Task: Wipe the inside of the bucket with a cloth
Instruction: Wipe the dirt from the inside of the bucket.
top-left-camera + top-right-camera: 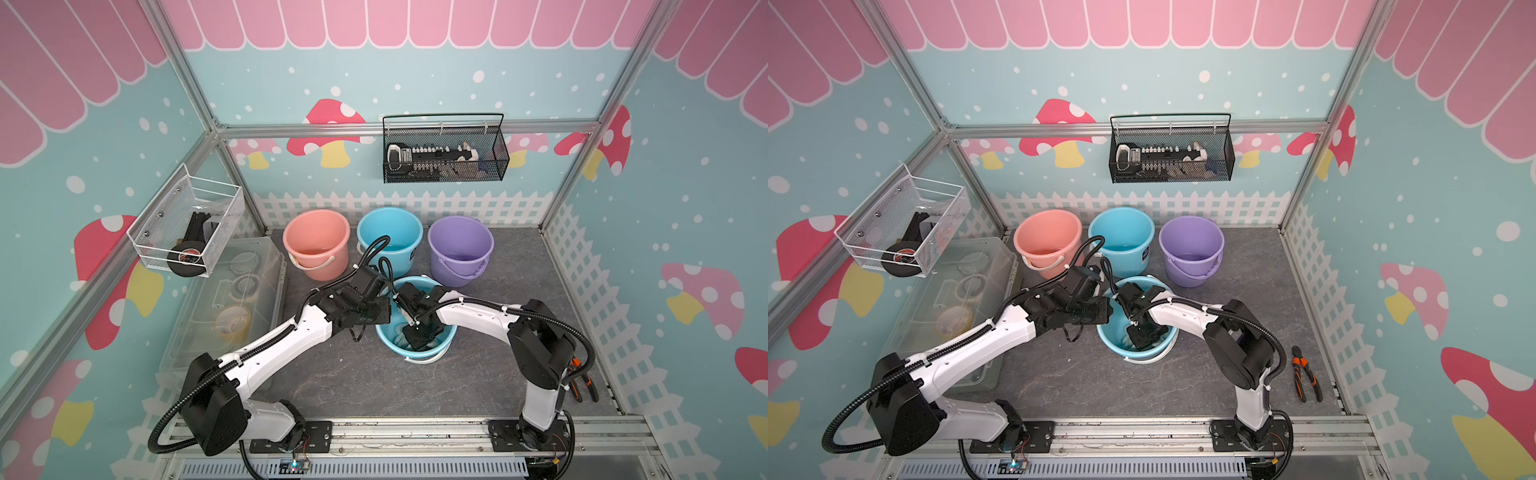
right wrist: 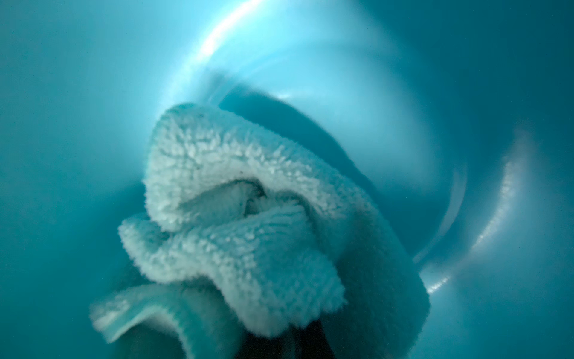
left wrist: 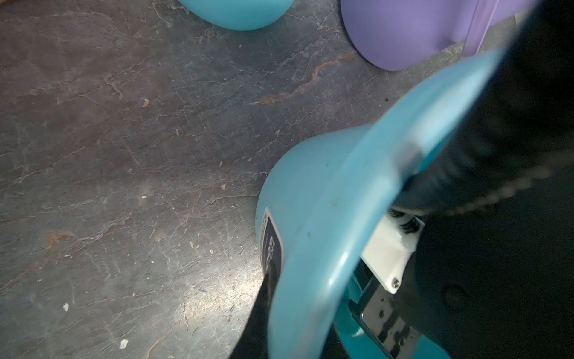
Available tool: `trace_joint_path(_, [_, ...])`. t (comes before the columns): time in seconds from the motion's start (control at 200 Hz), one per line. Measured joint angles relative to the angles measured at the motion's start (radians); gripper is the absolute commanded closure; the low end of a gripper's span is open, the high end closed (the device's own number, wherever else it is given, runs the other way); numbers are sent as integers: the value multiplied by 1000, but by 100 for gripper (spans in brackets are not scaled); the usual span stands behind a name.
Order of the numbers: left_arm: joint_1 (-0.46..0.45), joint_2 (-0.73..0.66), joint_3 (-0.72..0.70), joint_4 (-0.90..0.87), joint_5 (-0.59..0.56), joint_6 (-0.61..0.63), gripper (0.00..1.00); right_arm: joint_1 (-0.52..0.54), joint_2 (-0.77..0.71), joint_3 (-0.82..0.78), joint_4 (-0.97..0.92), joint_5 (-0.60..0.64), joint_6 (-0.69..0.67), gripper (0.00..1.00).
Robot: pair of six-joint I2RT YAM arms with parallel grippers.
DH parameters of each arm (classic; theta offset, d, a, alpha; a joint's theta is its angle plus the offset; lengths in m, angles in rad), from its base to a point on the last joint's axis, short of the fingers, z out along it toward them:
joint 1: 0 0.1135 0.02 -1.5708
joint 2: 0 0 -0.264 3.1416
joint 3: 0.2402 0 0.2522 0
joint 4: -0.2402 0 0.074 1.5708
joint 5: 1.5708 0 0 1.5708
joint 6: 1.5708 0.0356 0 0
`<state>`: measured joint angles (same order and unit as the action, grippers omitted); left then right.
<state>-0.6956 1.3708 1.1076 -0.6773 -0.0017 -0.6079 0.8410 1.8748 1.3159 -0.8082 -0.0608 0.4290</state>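
Note:
A light blue bucket (image 1: 417, 354) (image 1: 1121, 348) stands mid-table in both top views. My left gripper (image 3: 298, 329) is shut on its near-left rim (image 3: 310, 202), with one dark finger (image 3: 257, 320) outside the wall and the other inside. My right gripper (image 1: 419, 336) reaches down inside the bucket and is shut on the cloth (image 2: 236, 223), a bunched pale aqua fleece rag. In the right wrist view the rag hangs in folds against the bucket's inner wall (image 2: 77, 124) near the bottom. From above, only pale bits of the cloth (image 1: 400, 338) show around the gripper.
Pink (image 1: 316, 239), blue (image 1: 390, 232) and purple (image 1: 460, 245) buckets stand in a row just behind. A clear plastic box (image 1: 232, 303) sits at the left, orange-handled pliers (image 1: 1306, 374) lie at the right. Wire baskets (image 1: 187, 224) (image 1: 444, 153) hang on the walls.

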Motion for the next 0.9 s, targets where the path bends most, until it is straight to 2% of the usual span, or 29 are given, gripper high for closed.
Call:
trace_joint_path(0.2, [0,-1,0,0,-6,3,100,-5,-23,-1,6,-193,10,100])
trace_joint_path(0.38, [-2,-4,0,0,-5,17,100,-9,-112,0,25,-331,44,100])
trace_joint_path(0.67, [-14,-7,0,1,-1,32,100,-26,-250,-5,51,-465,140,100])
trace_joint_path(0.896, [-14,-7,0,2,-2,28,100,-43,-322,-71,173,-517,293,100])
